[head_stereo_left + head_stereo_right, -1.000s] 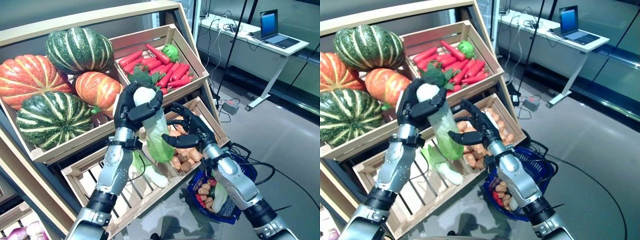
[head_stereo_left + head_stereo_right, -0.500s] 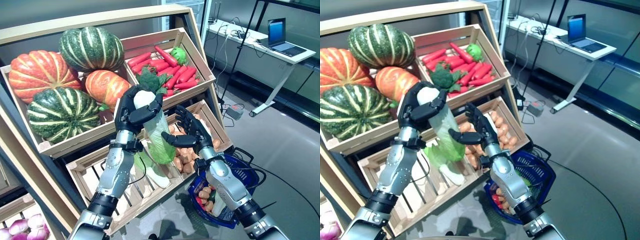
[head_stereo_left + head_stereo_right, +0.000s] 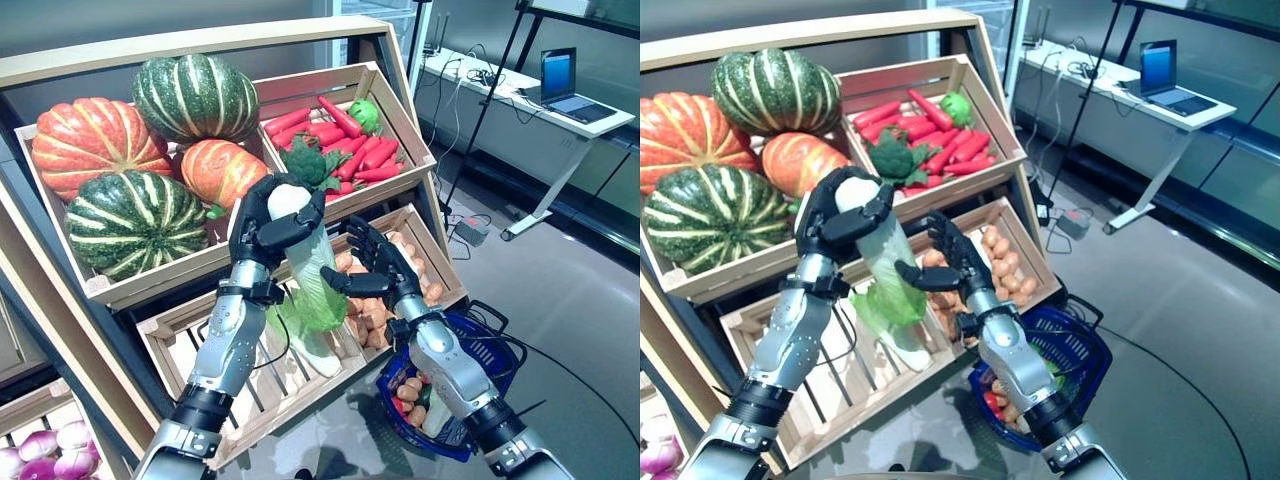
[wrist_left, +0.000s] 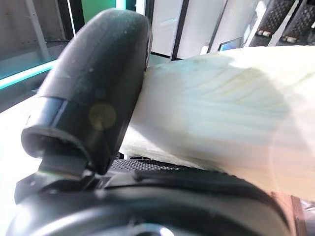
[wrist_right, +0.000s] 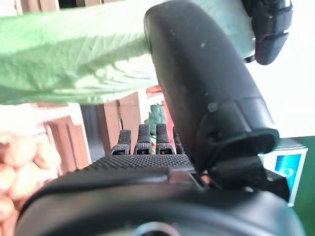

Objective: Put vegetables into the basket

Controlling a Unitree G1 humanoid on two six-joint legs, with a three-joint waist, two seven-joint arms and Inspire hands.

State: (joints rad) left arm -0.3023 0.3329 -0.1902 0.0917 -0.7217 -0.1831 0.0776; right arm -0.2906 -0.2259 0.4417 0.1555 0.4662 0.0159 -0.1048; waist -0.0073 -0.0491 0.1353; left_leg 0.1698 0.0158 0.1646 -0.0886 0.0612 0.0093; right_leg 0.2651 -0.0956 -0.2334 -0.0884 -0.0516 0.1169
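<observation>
In the middle of the picture the robot's left hand (image 3: 262,222) has its dark fingers curled tight round the white end of a long pale green leafy cabbage (image 3: 312,282), and the leafy green end hangs down. The right hand (image 3: 372,268) is just beside the cabbage, on the right of it, with its fingers spread out wide and its thumb by the leaves; it is not closed on anything. Low down on the right of the picture sits a round blue plastic basket (image 3: 497,352) on the shiny grey floor (image 3: 590,290), under the right arm, and there are some small brown and red vegetables in it. The cabbage is up in the air, not in the basket. Behind the hands stands a big slanted wooden shelf (image 3: 200,35) with boxes. In the upper left box are big round green striped and orange pumpkins (image 3: 130,150). In the upper middle box are long red carrots (image 3: 350,150) and a dark green broccoli (image 3: 305,160). In the lower box, behind the right hand, are small brown potatoes (image 3: 370,320). In the upper right corner, far back, an open laptop (image 3: 565,85) sits on a white desk (image 3: 520,105).
</observation>
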